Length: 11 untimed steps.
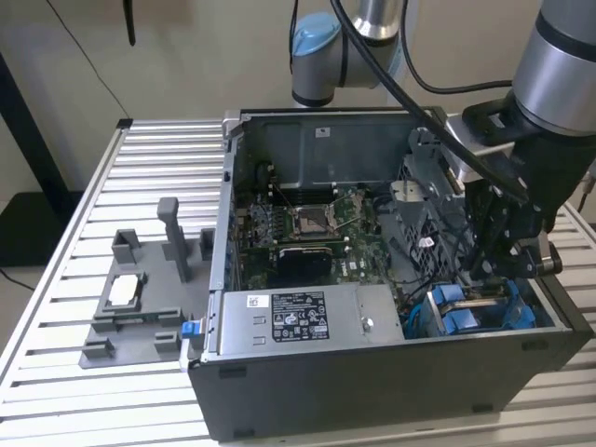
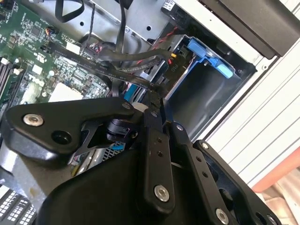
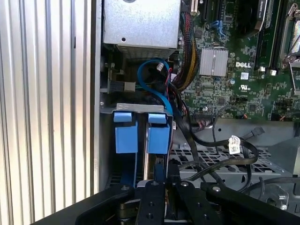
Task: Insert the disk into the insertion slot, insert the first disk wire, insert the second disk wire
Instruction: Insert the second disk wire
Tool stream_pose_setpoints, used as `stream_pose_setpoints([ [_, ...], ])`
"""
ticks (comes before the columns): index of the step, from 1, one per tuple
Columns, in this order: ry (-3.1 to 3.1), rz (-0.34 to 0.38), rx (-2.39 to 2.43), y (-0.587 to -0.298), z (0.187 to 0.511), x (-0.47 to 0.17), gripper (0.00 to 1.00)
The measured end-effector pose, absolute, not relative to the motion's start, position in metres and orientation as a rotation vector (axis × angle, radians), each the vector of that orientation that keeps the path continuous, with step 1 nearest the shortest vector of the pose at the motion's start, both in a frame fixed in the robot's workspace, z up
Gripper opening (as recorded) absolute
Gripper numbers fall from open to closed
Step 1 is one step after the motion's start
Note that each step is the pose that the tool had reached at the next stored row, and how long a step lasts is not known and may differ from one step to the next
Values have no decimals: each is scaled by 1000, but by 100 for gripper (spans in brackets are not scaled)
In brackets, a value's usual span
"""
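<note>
Reaching down into the open computer case (image 1: 391, 372), the gripper (image 1: 494, 270) sits right over the drive cage's insertion slot (image 1: 475, 312) at the exterior view's right — its fingers (image 2: 157, 136) drawn close together, pinching what looks like a black wire (image 2: 117, 70). The disk (image 3: 152, 159) stands edge-up in its blue carrier, already seated in that bay, just beside the grey power-supply box (image 1: 298, 317). A blue cable (image 3: 157, 89) loops nearby.

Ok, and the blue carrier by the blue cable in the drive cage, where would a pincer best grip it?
Probably by its blue end tab, coming in along the bay from the open end. The drive cage sheet metal covers the carrier's flat sides, so only that protruding tab looks reachable.
</note>
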<state>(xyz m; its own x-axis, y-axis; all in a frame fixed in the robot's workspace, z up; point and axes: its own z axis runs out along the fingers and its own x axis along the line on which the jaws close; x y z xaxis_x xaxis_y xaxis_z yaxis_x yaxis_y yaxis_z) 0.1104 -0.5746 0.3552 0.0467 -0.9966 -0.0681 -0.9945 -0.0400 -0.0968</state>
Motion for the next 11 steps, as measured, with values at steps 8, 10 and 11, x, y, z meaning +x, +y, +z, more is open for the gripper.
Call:
stream_pose_setpoints([
  [8, 2103, -27, -2174, -575, 350, 111, 16],
  [10, 2105, -28, -2171, -575, 348, 111, 16],
  [11, 2106, -27, -2170, -575, 348, 112, 16],
])
